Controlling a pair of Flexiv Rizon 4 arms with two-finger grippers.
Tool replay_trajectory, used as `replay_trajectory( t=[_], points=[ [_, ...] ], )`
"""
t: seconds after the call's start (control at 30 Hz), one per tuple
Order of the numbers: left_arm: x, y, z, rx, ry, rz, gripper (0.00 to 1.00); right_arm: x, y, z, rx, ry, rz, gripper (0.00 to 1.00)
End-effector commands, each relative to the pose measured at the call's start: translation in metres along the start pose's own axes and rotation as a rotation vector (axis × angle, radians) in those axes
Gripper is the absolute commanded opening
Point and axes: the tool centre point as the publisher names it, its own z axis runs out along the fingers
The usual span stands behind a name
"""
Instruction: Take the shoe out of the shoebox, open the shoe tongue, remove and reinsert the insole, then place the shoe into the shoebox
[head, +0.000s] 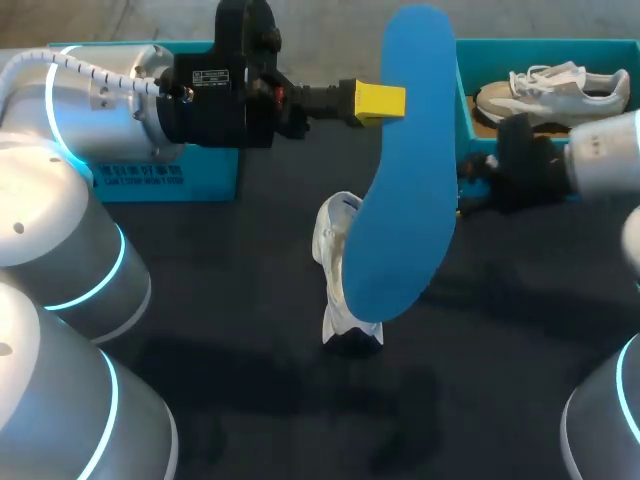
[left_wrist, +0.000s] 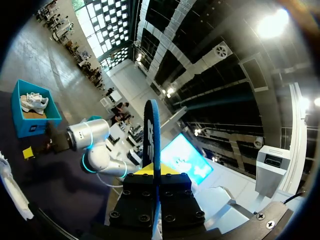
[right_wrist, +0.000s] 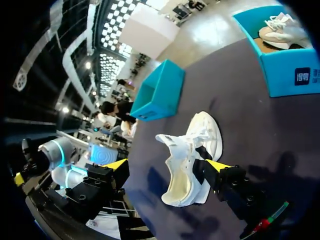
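— On the dark surface (head: 250, 300), nearest the robot, what lies there?
— The white shoe (head: 335, 250), about mid-surface and out of its box. From the right wrist its mouth gapes wide, the pale lining showing.
— And just over it?
— The blue insole (head: 405, 200), out of the shoe and up in the air, its lower end above the shoe. The left claw (head: 380, 101) is clenched on its upper part. From that wrist the insole shows edge-on, pinched between the two yellow tips.
— The other claw?
— The right claw (right_wrist: 166, 167) is released, its fingers (right_wrist: 216, 169) spread in the air to the right of the shoe. One overlaps the shoe in the right wrist view, though it does not touch. The other stands clear of it too.
— Farther back?
— At the far right is the teal shoebox (head: 466, 105), open, with a second pale shoe (head: 550, 90) lying inside. At the far left is another teal box (head: 190, 180), partly hidden behind the left arm (head: 100, 110)
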Motion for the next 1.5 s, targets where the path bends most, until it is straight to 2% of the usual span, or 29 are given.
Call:
replay_trajectory(
  t=[0.03,0.3,0.53,0.7,1.1,1.17,1.3,1.37,1.4,1.5],
  points=[
    [-0.001,0.001,0.002,0.001,-0.001,-0.001,0.00,-0.002,0.011,-0.029,0.043,0.164,-0.024,1.00],
    [-0.001,0.001,0.002,0.001,-0.001,-0.001,0.00,-0.005,0.023,-0.043,0.065,0.264,0.050,1.00],
    [-0.001,0.001,0.002,0.001,-0.001,-0.001,0.00,0.007,0.024,-0.041,0.106,0.340,0.068,1.00],
    [-0.001,0.001,0.002,0.001,-0.001,-0.001,0.00,0.014,0.025,-0.040,0.099,0.363,0.092,1.00],
    [-0.001,0.001,0.002,0.001,-0.001,-0.001,0.00,0.014,0.025,-0.040,0.099,0.363,0.092,1.00],
    [-0.007,0.002,0.003,-0.005,0.020,0.026,0.00,0.014,0.025,-0.040,0.099,0.363,0.092,1.00],
    [-0.032,0.003,0.003,-0.097,0.025,0.334,0.00,0.014,0.025,-0.040,0.099,0.363,0.092,1.00],
    [-0.039,0.001,0.002,-0.091,0.034,0.444,0.00,0.014,0.025,-0.040,0.099,0.363,0.092,1.00],
    [-0.043,0.001,0.001,-0.124,0.041,0.519,0.00,0.014,0.025,-0.040,0.099,0.363,0.092,1.00],
    [-0.056,-0.003,-0.001,-0.150,0.056,0.690,0.00,0.014,0.025,-0.040,0.099,0.363,0.092,1.00]
  ],
)
